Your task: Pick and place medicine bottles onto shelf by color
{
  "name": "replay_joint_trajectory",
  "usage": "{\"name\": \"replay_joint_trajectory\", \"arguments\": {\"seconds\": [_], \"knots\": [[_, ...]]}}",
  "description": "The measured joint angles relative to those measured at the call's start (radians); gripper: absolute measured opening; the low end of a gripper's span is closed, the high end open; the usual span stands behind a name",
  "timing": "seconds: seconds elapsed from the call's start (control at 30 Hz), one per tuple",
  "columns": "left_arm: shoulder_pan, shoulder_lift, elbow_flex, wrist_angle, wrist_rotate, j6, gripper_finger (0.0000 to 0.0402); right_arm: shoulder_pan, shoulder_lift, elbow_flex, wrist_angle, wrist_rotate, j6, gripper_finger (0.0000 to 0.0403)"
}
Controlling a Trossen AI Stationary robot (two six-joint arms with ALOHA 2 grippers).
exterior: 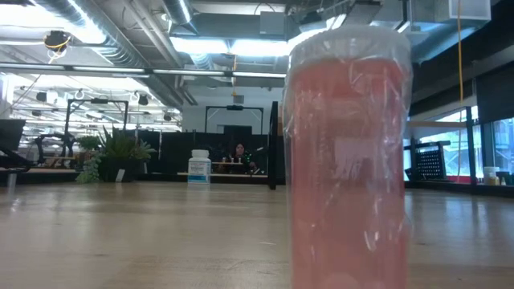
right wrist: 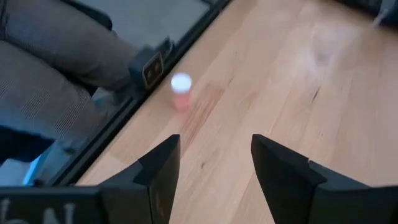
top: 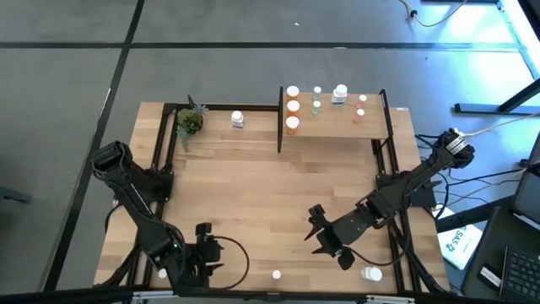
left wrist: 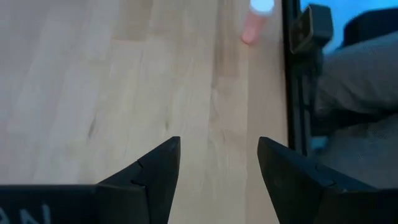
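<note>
A pinkish-red medicine bottle (top: 276, 274) with a white cap stands on its base near the table's front edge, filling the low view (exterior: 345, 160). It stands between my two grippers and apart from both. My left gripper (top: 211, 247) hovers open to its left and sees it ahead (left wrist: 255, 22). My right gripper (top: 314, 230) hovers open to its right and farther back, with the bottle (right wrist: 181, 92) ahead of it. My left gripper (left wrist: 219, 155) and my right gripper (right wrist: 216, 152) each have only bare tabletop between the fingers. The shelf (top: 333, 127) at the far right carries orange, green, white and pink bottles.
A white bottle (top: 237, 119) and a small potted plant (top: 190, 121) stand at the table's far side. Another white-capped bottle (top: 371, 273) lies at the front right beside my right arm. A person's grey-trousered legs (right wrist: 56, 68) are just past the front edge.
</note>
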Motion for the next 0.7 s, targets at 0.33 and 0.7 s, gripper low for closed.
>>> {"name": "replay_joint_trajectory", "arguments": {"seconds": [0.33, 0.7], "knots": [[0.018, -0.003, 0.000, -0.003, 0.056, -0.027, 0.0208, -0.014, 0.022, 0.000, 0.070, 0.060, -0.097, 0.0200], [0.074, -0.008, 0.001, 0.001, 0.074, 0.026, 0.0208, 0.021, 0.010, 0.138, -0.226, 0.076, -0.004, 0.0200]]}}
